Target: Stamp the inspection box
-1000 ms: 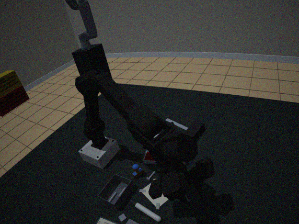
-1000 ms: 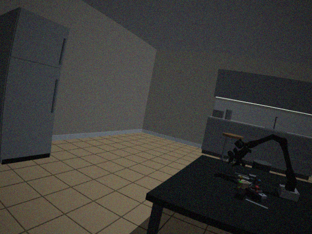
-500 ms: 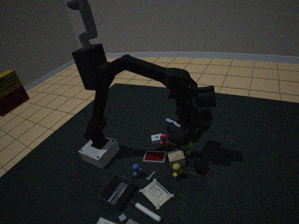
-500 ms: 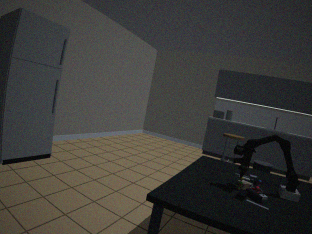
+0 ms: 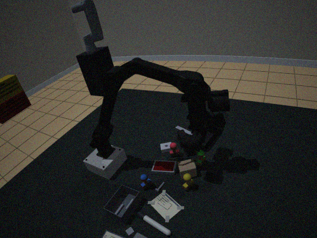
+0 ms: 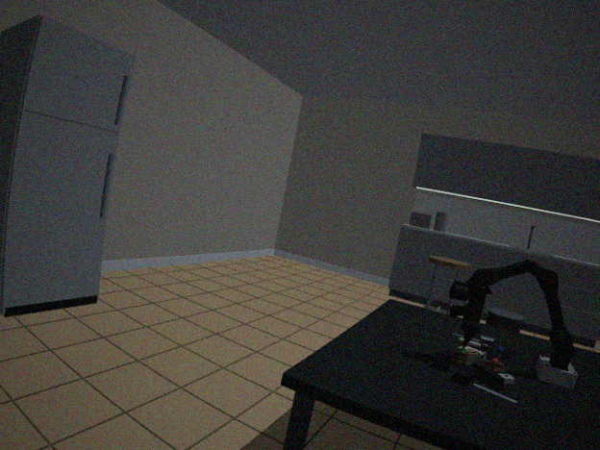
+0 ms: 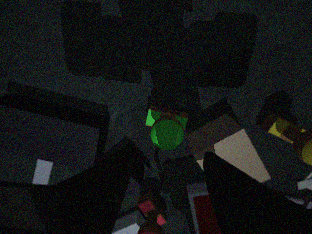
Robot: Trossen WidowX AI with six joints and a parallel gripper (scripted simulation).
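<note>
While the top view hides its fingertips, the wrist view shows the gripper (image 5: 202, 147) (image 6: 463, 344) (image 7: 169, 154) open, green stamp (image 5: 200, 156) (image 6: 463, 350) (image 7: 167, 134) at the centre

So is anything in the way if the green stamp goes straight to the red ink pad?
Yes, the tan block stands roughly between the green stamp and the red ink pad.

- Stamps: one green (image 5: 200, 156) (image 7: 167, 134), one red (image 5: 173, 146), one yellow (image 5: 187, 177), one blue (image 5: 144, 177)
- Pad (image 5: 163, 166) (image 7: 205, 214): red, pale rim
- Card (image 5: 166, 207): cream, dark printed lines
- Block (image 5: 187, 169) (image 7: 242, 155): tan
- Surface (image 5: 76, 205) (image 6: 412, 387): near-black
- Floor (image 5: 258, 87) (image 6: 193, 338): tan tiles, dark grid lines
- Fridge (image 6: 58, 208): blue-grey
- Arm (image 5: 158, 72) (image 6: 547, 281): black
</note>
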